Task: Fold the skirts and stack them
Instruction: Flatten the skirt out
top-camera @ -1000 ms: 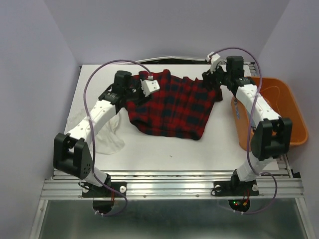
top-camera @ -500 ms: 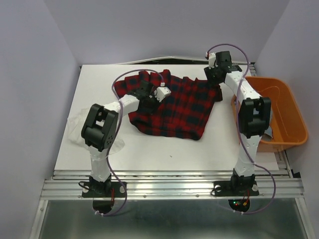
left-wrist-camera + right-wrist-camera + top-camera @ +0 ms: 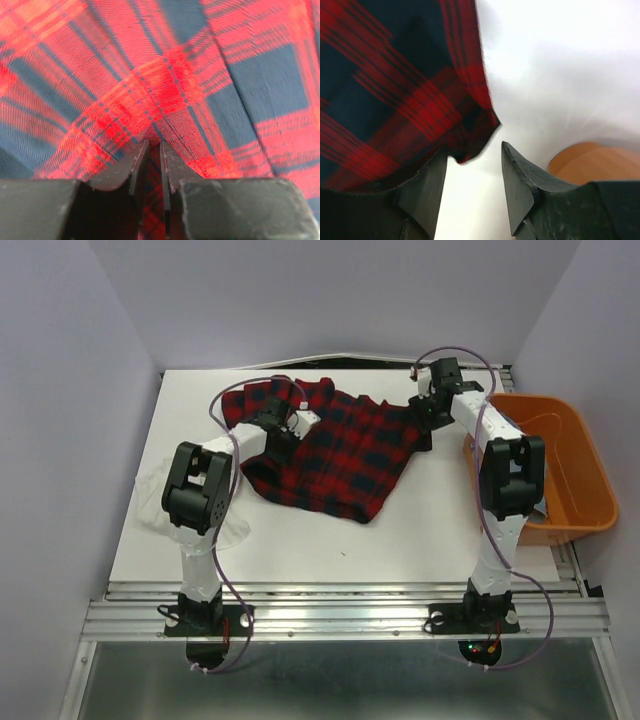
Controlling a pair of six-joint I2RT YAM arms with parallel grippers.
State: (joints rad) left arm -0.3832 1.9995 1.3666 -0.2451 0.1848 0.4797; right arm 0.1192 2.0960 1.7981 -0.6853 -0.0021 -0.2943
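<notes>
Plaid skirt (image 3: 335, 452) – red and black – lies spread with several ridges on the far half of the white worktop (image 3: 400, 540), between the two arms. Left end effector (image 3: 154, 146) is down on the skirt's far left part; its fingers stand almost together, with a raised fold of plaid cloth pinched in the narrow slot. Right end effector (image 3: 474, 150) sits at the skirt's far right corner with its fingers apart. The cloth corner reaches one fingertip, and bare worktop shows through the gap – nothing is gripped.

White skirt (image 3: 148, 502) lies crumpled at the left edge of the worktop, and the left arm's upper links cover part of it. Orange plastic tub (image 3: 590, 465) stands at the right edge, well apart from the plaid skirt. The right arm's elbow crosses over the tub's left wall and hides part of its inside.
</notes>
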